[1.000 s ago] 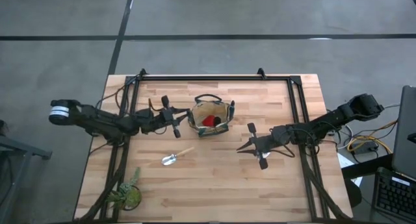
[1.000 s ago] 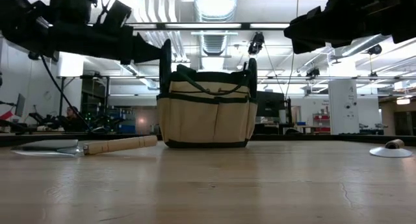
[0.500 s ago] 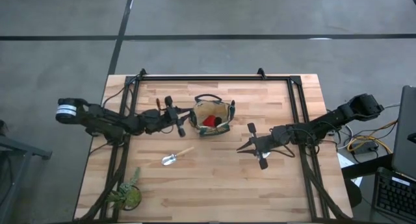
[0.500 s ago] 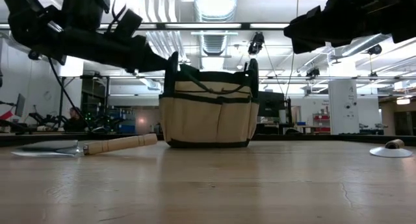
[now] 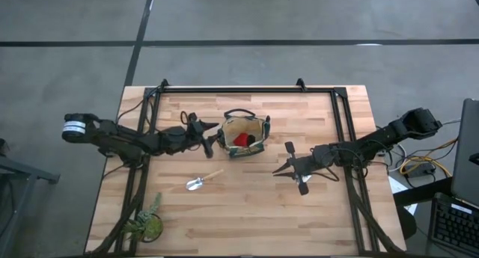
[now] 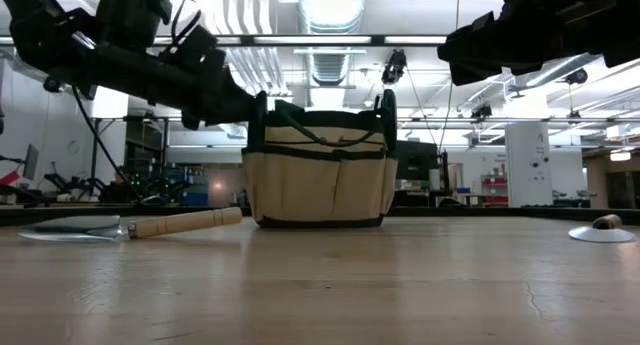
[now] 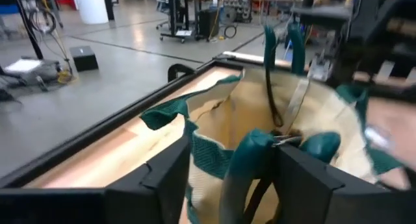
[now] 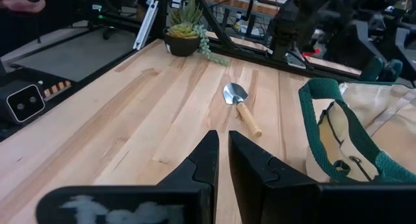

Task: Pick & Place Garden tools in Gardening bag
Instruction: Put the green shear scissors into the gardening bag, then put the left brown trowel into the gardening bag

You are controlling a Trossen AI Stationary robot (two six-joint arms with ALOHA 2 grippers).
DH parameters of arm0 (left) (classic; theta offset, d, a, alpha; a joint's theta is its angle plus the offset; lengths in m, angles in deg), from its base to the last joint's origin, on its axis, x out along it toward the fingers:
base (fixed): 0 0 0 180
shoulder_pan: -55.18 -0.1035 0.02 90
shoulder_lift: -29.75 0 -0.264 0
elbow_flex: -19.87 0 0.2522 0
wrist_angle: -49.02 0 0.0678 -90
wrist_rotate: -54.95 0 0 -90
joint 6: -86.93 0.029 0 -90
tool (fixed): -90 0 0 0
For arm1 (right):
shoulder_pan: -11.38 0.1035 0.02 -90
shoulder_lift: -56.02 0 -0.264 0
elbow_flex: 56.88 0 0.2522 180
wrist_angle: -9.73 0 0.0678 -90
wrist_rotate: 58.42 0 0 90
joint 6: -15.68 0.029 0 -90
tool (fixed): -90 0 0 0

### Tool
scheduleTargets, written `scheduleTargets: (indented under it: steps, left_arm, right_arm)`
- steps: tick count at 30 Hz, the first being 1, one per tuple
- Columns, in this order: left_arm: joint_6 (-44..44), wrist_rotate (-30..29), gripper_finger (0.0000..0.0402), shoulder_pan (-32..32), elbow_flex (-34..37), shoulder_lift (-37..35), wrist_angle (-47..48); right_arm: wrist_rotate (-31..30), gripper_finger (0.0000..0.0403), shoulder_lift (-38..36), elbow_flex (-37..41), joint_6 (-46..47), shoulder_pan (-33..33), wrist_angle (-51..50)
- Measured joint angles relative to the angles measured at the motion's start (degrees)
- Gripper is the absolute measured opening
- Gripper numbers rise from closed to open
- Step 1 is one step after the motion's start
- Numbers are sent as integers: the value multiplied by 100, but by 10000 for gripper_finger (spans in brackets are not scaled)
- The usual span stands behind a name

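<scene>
The tan gardening bag (image 5: 243,127) stands upright mid-table, with a red item (image 5: 241,140) inside; it also shows in the low view (image 6: 318,185). My left gripper (image 7: 234,149) is at the bag's left end (image 6: 250,103), open at dark green-handled pruning shears (image 7: 250,156). Another pair of green handles (image 7: 279,42) sticks up at the bag's right end. A silver trowel with a wooden handle (image 5: 200,181) lies flat on the table, nearer than the bag. My right gripper (image 5: 278,169) hovers shut and empty right of the bag (image 8: 221,152). My left gripper has one green handle of the shears (image 7: 244,169) between its two fingers; the second handle (image 7: 325,146) lies outside the right finger. The fingers slant down from the table's left. The shears stand upright (image 6: 258,105) at the bag's left end, their lower part hidden inside it.
A potted green plant (image 5: 146,224) stands at the near left corner. A black frame rail (image 5: 239,90) runs along the far edge and down both sides. Bare wood lies in front of the bag and at the near right.
My left gripper has gone toward the bag and tipped downward at its left end. The shears' handles, which stood well above the bag's rim, have sunk lower into it.
</scene>
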Motion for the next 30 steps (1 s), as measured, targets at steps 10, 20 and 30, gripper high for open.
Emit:
scheduleTargets:
  steps: [10,20,30]
  left_arm:
    - [-1064,628,223,15,9,-891,697]
    - [-1787,549,223,73,-116,-1303,2502]
    - [-2058,1437,223,183,-109,-1305,2645]
  right_arm:
    - [0,28,0,37,64,0,-13]
    - [-2,28,0,45,42,0,4]
    - [-4,28,0,28,13,0,37]
